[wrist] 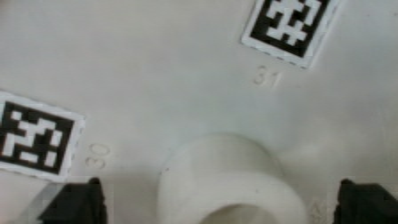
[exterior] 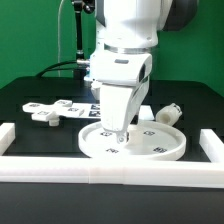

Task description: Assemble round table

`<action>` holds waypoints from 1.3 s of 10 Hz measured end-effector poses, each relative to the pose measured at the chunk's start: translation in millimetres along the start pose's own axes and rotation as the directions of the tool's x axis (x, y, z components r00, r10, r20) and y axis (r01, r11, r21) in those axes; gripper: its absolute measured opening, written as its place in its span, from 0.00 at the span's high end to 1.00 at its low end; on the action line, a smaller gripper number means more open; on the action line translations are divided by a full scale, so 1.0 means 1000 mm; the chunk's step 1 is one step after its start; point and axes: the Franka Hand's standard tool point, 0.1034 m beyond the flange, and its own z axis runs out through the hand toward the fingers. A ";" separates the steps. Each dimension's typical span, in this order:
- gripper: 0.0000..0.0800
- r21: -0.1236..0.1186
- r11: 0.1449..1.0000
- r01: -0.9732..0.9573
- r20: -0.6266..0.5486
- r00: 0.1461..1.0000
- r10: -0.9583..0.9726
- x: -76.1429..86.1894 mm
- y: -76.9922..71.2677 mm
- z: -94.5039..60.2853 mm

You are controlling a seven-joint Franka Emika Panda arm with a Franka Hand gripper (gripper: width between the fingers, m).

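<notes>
Black tabletop (exterior: 25, 92) carries the rimmed disc (exterior: 150, 145) flat, hub (wrist: 228, 175) upward, presumably to receive the leg (exterior: 168, 113) lying just beside the disc, while the gripper (exterior: 122, 133) hangs over that hub, jaws spread wide, gripping nothing.

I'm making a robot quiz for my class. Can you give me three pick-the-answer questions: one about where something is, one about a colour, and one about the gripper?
1. Where is the cross-shaped foot piece?
A) on the exterior view's left of the round disc
B) on top of the disc
C) in the gripper

2. What colour is the tabletop?
A) red
B) black
C) yellow

3. How is the gripper?
A) squeezed shut
B) open, over the disc
C) out of sight

Answers: 1 A, the foot piece lies apart from the disc on that side. 2 B, the surface around the white parts is black. 3 B, the wrist view shows the fingertips wide apart, either side of the disc's raised hub.
</notes>
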 end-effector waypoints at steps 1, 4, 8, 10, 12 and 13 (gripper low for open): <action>0.19 0.006 1.000 0.000 0.001 1.000 0.000 0.000 -0.003 0.005; 0.19 0.013 1.000 0.006 0.000 1.000 -0.006 0.005 -0.005 0.007; 0.48 0.008 1.000 0.005 -0.002 1.000 -0.005 0.005 -0.004 0.006; 0.48 0.008 1.000 0.005 -0.002 1.000 -0.005 0.005 -0.004 0.006; 0.48 0.008 1.000 0.005 -0.002 1.000 -0.005 0.005 -0.004 0.005; 0.48 0.008 1.000 0.005 -0.002 1.000 -0.005 0.005 -0.004 0.005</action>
